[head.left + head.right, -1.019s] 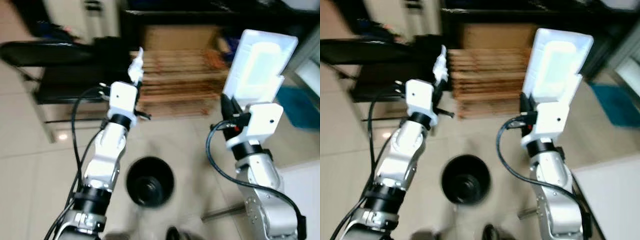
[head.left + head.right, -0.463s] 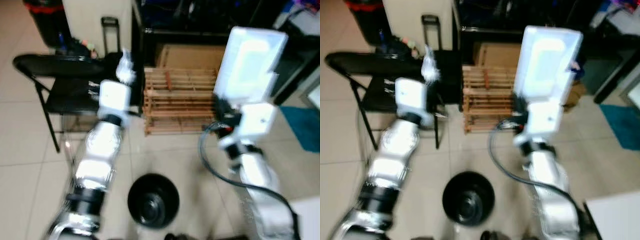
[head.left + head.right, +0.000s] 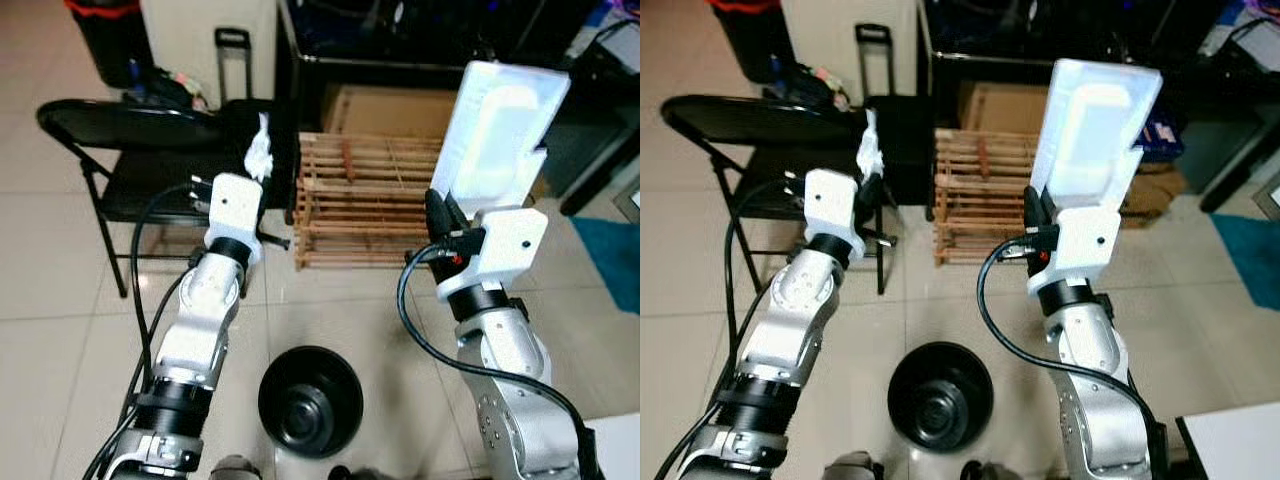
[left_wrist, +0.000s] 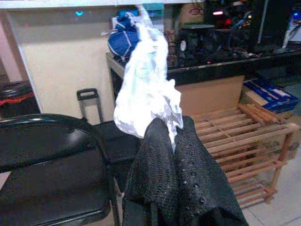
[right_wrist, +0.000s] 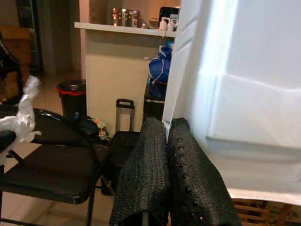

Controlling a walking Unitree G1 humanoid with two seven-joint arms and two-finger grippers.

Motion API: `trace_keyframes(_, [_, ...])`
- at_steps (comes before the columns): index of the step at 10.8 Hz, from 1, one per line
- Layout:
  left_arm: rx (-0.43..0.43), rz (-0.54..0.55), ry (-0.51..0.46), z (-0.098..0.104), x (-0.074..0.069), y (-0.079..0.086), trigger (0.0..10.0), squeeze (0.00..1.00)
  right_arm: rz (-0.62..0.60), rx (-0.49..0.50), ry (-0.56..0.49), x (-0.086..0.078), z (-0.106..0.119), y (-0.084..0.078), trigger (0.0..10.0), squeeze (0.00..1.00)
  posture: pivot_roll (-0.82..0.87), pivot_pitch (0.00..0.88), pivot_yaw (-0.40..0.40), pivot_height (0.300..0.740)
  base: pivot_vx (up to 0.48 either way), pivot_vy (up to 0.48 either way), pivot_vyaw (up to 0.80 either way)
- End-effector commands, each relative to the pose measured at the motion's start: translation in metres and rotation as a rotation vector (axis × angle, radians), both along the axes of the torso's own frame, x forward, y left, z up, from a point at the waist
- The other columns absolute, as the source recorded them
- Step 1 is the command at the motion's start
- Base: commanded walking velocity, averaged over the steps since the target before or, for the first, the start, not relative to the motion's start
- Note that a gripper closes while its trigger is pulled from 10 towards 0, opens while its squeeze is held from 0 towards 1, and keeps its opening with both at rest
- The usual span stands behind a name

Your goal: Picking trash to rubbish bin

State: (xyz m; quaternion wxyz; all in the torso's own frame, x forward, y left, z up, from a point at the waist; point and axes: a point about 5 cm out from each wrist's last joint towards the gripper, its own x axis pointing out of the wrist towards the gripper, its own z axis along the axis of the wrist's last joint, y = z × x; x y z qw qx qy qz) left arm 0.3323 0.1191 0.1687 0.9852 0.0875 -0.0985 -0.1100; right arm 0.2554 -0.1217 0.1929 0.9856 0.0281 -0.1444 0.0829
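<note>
Overhead, left claw (image 4: 175, 155) pinches crumpled plastic (image 4: 146, 89); right claw (image 5: 168, 155) grips white tray (image 5: 249, 89).

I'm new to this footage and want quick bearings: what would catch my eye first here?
Most striking is the big white foam tray, held upright in the right hand, shut on its lower edge. The left hand pinches a crumpled clear plastic wrapper in front of the black folding chair. On the tiled floor between the arms sits the round black rubbish bin.
</note>
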Motion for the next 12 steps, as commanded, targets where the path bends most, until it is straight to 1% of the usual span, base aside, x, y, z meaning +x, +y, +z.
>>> trace_keyframes(1, [0.007,-0.042,0.028,-0.006,-0.001,-0.01,10.0,0.0,-0.028,-0.008,-0.018,-0.002,0.002,-0.006,10.0,0.0,0.21,0.125,-0.092,0.74,0.0,0.0,0.0])
trace_keyframes(2, [0.03,-0.066,0.067,-0.019,-0.002,-0.013,10.0,0.0,-0.027,-0.006,-0.016,-0.003,0.002,-0.006,10.0,0.0,0.21,0.136,-0.096,0.74,0.0,0.0,0.0])
trace_keyframes(3, [0.038,-0.065,0.089,-0.025,-0.002,-0.013,10.0,0.0,-0.026,-0.003,-0.014,-0.003,0.002,-0.006,10.0,0.0,0.2,0.141,-0.098,0.74,0.0,0.0,0.0])
trace_keyframes(5, [0.049,-0.041,0.195,-0.052,0.001,-0.013,10.0,0.0,-0.022,-0.002,0.001,-0.008,0.002,-0.005,10.0,0.0,0.17,0.176,-0.109,0.74,0.0,0.0,0.0])
trace_keyframes(7, [0.09,-0.046,0.283,-0.076,0.001,-0.015,10.0,0.0,-0.018,-0.007,0.029,-0.015,-0.001,-0.004,10.0,0.0,0.13,0.207,-0.117,0.74,0.0,0.0,0.0])
trace_keyframes(8, [0.104,-0.051,0.304,-0.081,0.001,-0.016,10.0,0.0,-0.011,-0.003,0.041,-0.017,-0.002,-0.003,10.0,0.0,0.12,0.214,-0.119,0.74,0.0,0.0,0.0])
trace_keyframes(9, [0.106,-0.044,0.341,-0.09,0.0,-0.017,10.0,0.0,0.02,-0.002,0.071,-0.021,-0.006,0.0,10.0,0.0,0.1,0.222,-0.119,0.74,0.0,0.0,0.0])
trace_keyframes(10, [0.137,-0.058,0.381,-0.101,-0.002,-0.021,10.0,0.0,0.081,-0.01,0.122,-0.027,-0.014,0.006,10.0,0.0,0.08,0.226,-0.12,0.74,0.0,0.0,0.0])
trace_keyframes(11, [0.163,-0.067,0.444,-0.115,-0.005,-0.024,10.0,0.0,0.108,-0.018,0.157,-0.032,-0.021,0.009,10.0,0.0,0.07,0.231,-0.121,0.74,0.0,0.0,0.0])
trace_keyframes(12, [0.196,-0.076,0.485,-0.124,-0.009,-0.028,10.0,0.0,0.121,-0.02,0.17,-0.036,-0.023,0.011,10.0,0.0,0.06,0.233,-0.121,0.74,0.0,0.0,0.0])
